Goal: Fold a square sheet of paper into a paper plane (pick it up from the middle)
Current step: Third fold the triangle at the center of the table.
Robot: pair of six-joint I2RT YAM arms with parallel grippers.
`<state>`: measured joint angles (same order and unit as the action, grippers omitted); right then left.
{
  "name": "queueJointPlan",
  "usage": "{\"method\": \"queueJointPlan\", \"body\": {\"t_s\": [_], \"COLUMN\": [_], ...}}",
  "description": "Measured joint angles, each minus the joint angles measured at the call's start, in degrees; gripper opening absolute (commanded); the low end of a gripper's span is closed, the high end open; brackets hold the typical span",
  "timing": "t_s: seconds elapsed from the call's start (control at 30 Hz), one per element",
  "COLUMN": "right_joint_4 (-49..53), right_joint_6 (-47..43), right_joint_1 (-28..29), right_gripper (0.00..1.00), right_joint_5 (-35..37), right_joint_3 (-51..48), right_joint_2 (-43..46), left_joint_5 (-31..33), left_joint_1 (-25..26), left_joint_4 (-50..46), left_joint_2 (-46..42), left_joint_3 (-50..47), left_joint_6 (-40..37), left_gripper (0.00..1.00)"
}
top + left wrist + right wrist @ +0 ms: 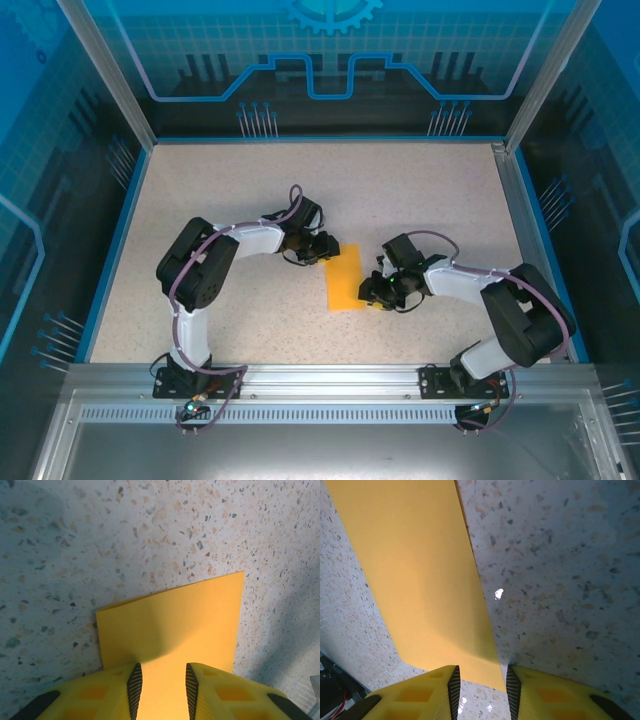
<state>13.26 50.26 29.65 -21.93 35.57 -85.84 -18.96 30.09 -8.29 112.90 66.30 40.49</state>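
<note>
The square sheet of paper (345,278) lies flat mid-table as a narrow orange-yellow rectangle, looking folded in half. My left gripper (330,250) sits at its far left corner. In the left wrist view the paper (175,625) runs under the gripper (162,680), whose yellow fingers (134,690) stand apart over it, open. My right gripper (372,292) is at the sheet's near right corner. In the right wrist view the paper (415,565) ends in a corner between the parted fingers (512,692) of that gripper (481,682), which is open.
The speckled tabletop (220,200) is bordered by a blue rim and metal posts (515,190). Both arms bend inward toward the sheet from their bases at the near edge (320,385).
</note>
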Motion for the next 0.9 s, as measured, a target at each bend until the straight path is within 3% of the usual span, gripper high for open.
{"method": "queueJointPlan", "body": {"t_s": [0.5,0.9], "right_joint_4": [-0.92,-3.67], "right_joint_6": [1.86,1.86], "right_joint_1": [0.11,1.09], "right_gripper": [0.28,0.35], "right_joint_5": [-0.11,-0.85], "right_joint_3": [0.0,0.04], "right_joint_2": [-0.44,-1.31], "left_joint_5": [-0.83,-1.4], "left_joint_1": [-0.15,-0.33], "left_joint_4": [0.94,1.4], "left_joint_2": [0.0,0.0], "left_joint_3": [-0.55,-0.83], "left_joint_6": [0.04,0.04], "left_gripper": [0.34,0.34]}}
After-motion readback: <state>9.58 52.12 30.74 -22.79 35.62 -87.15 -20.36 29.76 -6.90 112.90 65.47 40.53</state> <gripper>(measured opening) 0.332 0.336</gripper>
